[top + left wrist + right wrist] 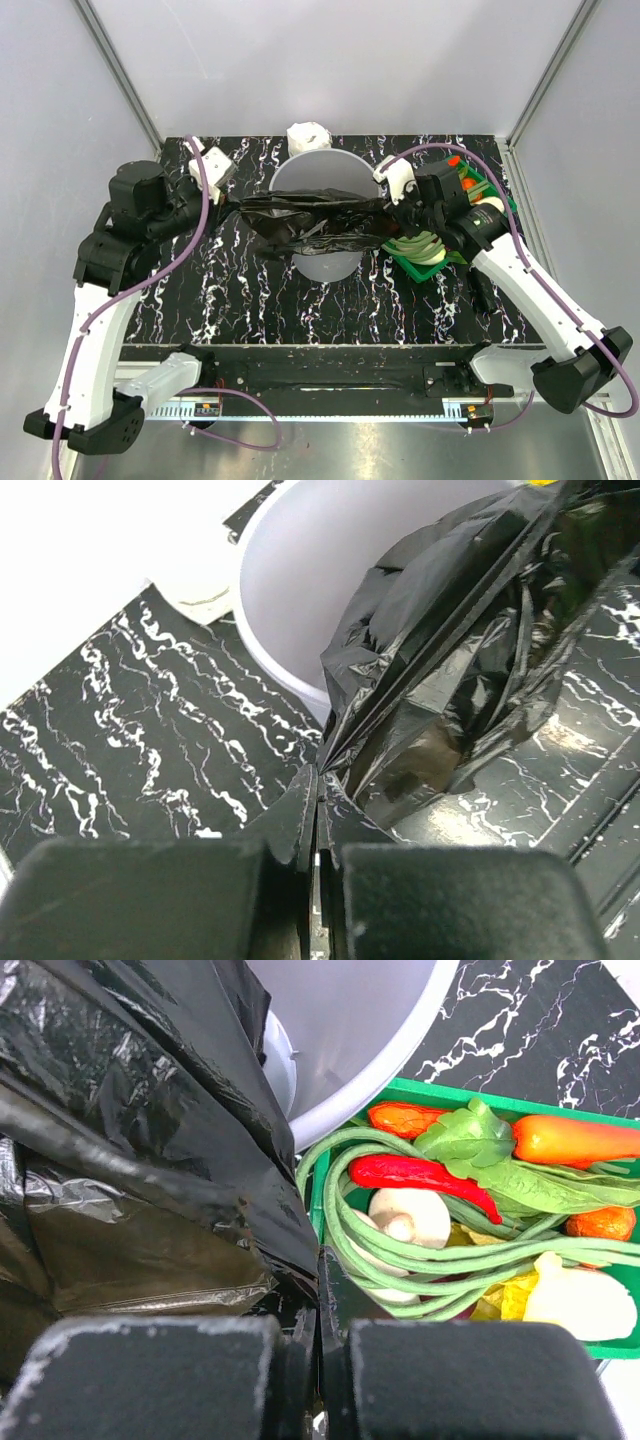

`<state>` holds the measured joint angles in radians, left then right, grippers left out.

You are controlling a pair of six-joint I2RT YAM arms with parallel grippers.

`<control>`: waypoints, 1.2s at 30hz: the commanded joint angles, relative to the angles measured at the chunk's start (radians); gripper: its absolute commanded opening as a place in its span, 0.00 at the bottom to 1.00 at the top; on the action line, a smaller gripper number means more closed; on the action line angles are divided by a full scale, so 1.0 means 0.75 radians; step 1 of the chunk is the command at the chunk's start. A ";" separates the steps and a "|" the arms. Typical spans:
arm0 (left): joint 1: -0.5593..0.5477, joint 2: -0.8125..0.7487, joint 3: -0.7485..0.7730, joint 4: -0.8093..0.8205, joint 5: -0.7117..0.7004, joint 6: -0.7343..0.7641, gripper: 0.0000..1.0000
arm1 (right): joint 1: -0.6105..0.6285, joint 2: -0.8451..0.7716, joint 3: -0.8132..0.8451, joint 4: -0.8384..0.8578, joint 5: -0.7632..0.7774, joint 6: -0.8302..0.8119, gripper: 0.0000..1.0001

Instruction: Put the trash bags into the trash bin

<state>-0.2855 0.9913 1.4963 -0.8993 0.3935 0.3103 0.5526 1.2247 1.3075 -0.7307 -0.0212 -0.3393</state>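
Observation:
A glossy, crinkly black trash bag [312, 225] hangs stretched between my two grippers across the near half of the light-grey round trash bin [320, 180]. My left gripper [226, 205] is shut on the bag's left end, left of the bin. My right gripper [393, 212] is shut on the bag's right end, at the bin's right rim. In the left wrist view the bag [450, 660] runs from the closed jaws over the bin's rim [290, 590]. In the right wrist view the bag [130, 1130] fills the left, with the bin wall [350, 1030] behind it.
A green basket [440, 262] of vegetables stands right of the bin, under my right wrist; it also shows in the right wrist view [480, 1095]. A small white wrapped roll [307, 135] lies behind the bin. The white block at the back left is part of my left arm.

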 commanded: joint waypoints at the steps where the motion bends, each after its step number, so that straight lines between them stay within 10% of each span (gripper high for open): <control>1: -0.006 -0.033 0.101 -0.050 0.126 -0.011 0.00 | -0.005 -0.023 0.003 0.027 -0.011 -0.034 0.00; 14: -0.016 0.006 0.312 -0.157 0.200 -0.042 0.00 | -0.005 -0.034 0.069 0.033 -0.007 -0.065 0.00; 36: -0.016 0.116 -0.308 0.454 -0.408 0.044 0.00 | -0.005 0.138 0.028 0.285 0.229 -0.006 0.21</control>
<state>-0.2993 1.0409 1.2812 -0.7475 0.2012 0.3210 0.5526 1.3113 1.2888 -0.5819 0.1169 -0.3576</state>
